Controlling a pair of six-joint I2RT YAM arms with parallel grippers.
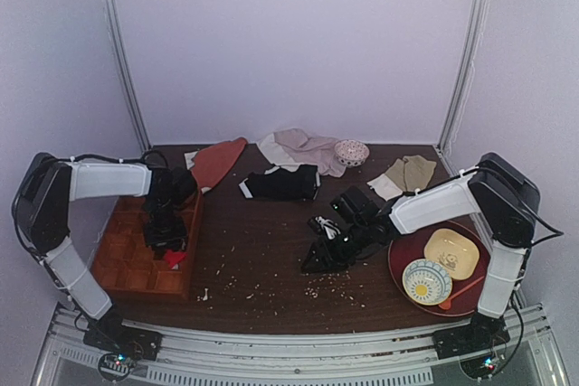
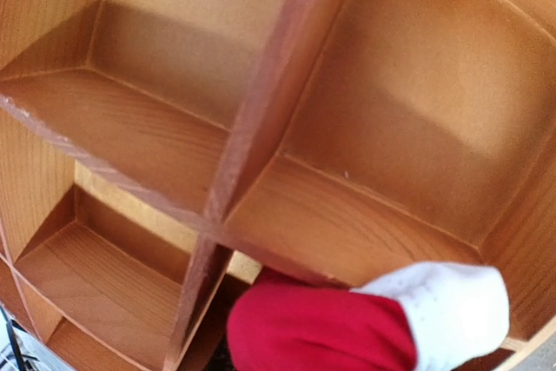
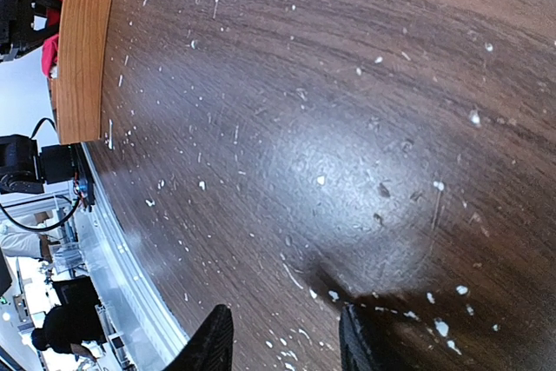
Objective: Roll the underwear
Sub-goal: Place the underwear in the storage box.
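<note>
We found the underwear (image 1: 174, 258) bunched into a compact red bundle with a white end showing. It sat over the near part of the wooden divided box (image 1: 127, 259), directly under the left gripper (image 1: 170, 243). In the left wrist view the bundle filled the bottom of the picture, in front of a crossing of dividers, and it hid that gripper's fingers altogether. So we could not tell whether they were clenched on the cloth or released, nor whether the bundle rested in a compartment or hung just above one.

The right gripper (image 1: 323, 255) lay low over the worktop (image 1: 262, 264), well to the right of the box. Its fingers (image 3: 213, 345) were spread apart, with nothing between them but bare, crumb-speckled wood.

We judged the garment light, soft and limp: a stretchy knit with no stiffness of its own and nothing in it to break. A roll of such cloth would likely spring loose once pressure came off it. The best hold seemed to be across the middle of the bundle, pinching every layer and the free outer edge together. The white end looked a poor choice — a pull there could draw one layer out and undo the roll. The walls of a compartment in the box, we thought, could keep it closed.
</note>
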